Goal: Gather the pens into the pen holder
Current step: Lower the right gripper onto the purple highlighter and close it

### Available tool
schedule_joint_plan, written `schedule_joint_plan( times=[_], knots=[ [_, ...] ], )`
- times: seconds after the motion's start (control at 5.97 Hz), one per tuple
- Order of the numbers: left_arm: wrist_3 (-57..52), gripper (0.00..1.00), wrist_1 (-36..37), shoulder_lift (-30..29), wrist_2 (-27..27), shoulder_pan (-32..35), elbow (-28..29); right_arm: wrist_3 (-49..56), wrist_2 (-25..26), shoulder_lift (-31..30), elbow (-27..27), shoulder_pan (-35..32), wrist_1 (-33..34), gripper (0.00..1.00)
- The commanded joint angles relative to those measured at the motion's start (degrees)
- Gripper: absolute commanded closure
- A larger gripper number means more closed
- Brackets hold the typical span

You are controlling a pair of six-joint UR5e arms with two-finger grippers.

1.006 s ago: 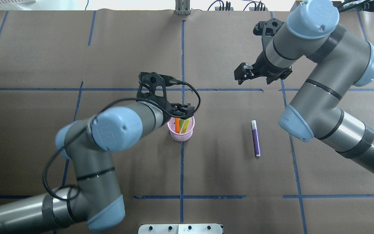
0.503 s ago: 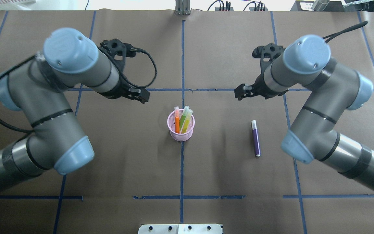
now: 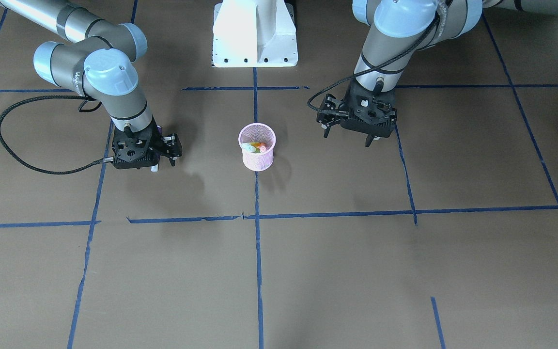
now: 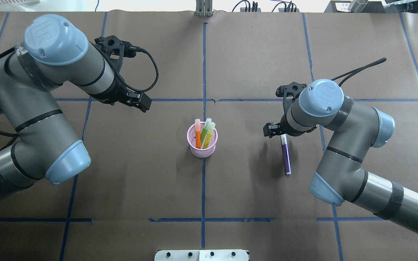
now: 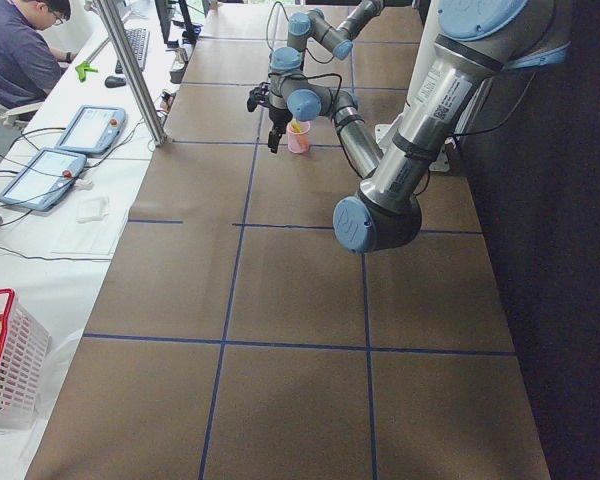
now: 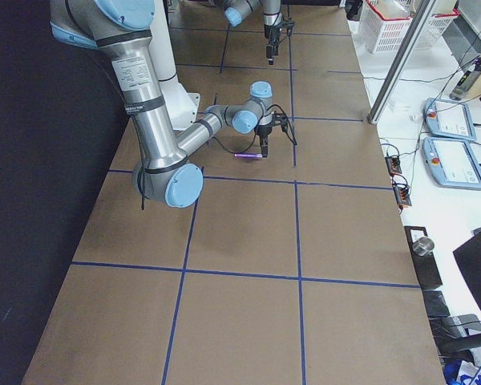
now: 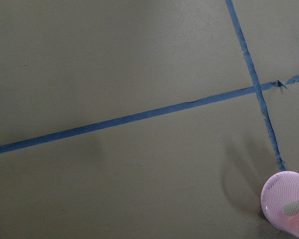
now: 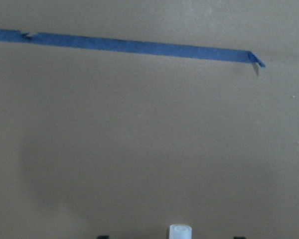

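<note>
The pink mesh pen holder [image 4: 202,149] stands at the table's middle, with an orange pen [image 4: 197,135] and two greenish pens [image 4: 207,132] upright in it. It also shows in the front view [image 3: 256,157] and at the bottom right of the left wrist view [image 7: 286,204]. The purple pen [image 4: 286,157] lies flat to its right. My right gripper [image 4: 273,131] is open and low over the pen's pale cap end [image 8: 180,232], with a fingertip on each side. My left gripper [image 4: 143,104] is open and empty, up and to the left of the holder.
The white robot base block [image 3: 255,34] stands at the table's near edge. Blue tape lines [image 4: 203,72] cross the brown table. The right arm's black cable [image 3: 12,145] loops beside it. An operator [image 5: 20,50] and tablets are beyond the far edge.
My left gripper has pulled away from above the holder to the far left, leaving the pens in the cup. My right gripper has come down over the purple pen's cap end.
</note>
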State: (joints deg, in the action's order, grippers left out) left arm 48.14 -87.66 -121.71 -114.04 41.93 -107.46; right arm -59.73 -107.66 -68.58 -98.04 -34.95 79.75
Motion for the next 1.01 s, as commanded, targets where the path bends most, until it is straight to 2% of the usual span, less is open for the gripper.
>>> schedule_joint_plan(
  times=[0.0, 0.34, 0.5, 0.84],
  knots=[
    [-0.06, 0.00, 0.03, -0.01, -0.05, -0.01, -0.21, -0.03, -0.96, -0.68, -0.04, 0.23, 0.06, 0.31],
    [0.20, 0.00, 0.03, -0.01, -0.05, 0.08, -0.74, -0.04, -1.41, -1.72, -0.30, 0.49, 0.06, 0.37],
    [0.20, 0.00, 0.03, -0.01, 0.04, 0.08, -0.74, -0.04, -1.41, -1.99, -0.39, 0.67, 0.06, 0.45],
    [0.38, 0.00, 0.03, -0.01, 0.04, 0.08, -0.91, -0.04, -1.50, -2.08, -0.57, 1.20, 0.15, 0.87]
  ],
)
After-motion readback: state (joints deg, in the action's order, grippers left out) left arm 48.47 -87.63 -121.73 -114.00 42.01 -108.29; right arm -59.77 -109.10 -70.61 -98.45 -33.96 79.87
